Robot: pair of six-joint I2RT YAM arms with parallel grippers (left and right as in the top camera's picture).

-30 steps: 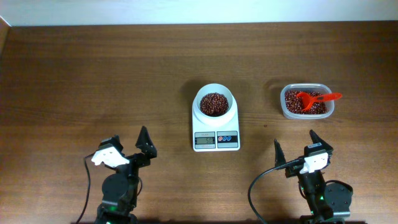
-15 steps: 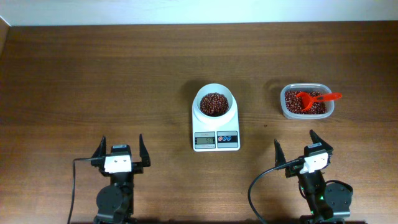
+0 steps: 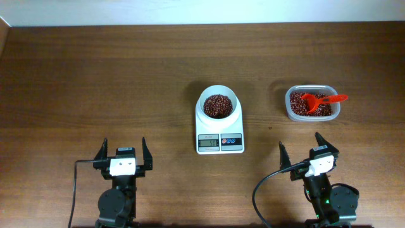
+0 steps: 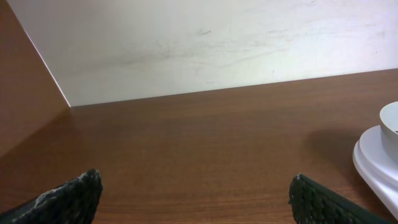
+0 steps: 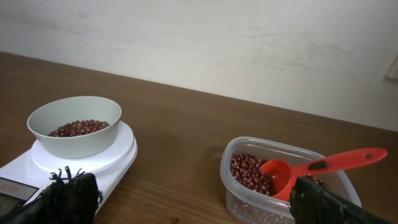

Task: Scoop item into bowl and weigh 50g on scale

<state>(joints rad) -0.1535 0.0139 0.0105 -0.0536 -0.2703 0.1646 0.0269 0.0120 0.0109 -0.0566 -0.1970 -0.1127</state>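
Beans (image 3: 218,106) in bowl (image 3: 234,97) on scale (image 3: 219,144) — red scoop (image 3: 324,99) lies in tub (image 3: 288,95); left claw (image 3: 124,140), right claw (image 3: 299,139) both spread wide.

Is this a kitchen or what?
Probably a robot lab, not a kitchen: a bare wooden table against a plain wall, a left gripper and right gripper, and only a scale holding a bowl of beans and a tub of beans with a red scoop.

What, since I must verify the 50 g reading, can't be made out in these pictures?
- Overhead: grey LCD display on the white rectangular scale: digits too small.
- Right wrist: same display cut off by the frame's bottom-left corner.
- Left wrist: small round white bowl cut by the right edge; its dark red-brown beans unseen there.
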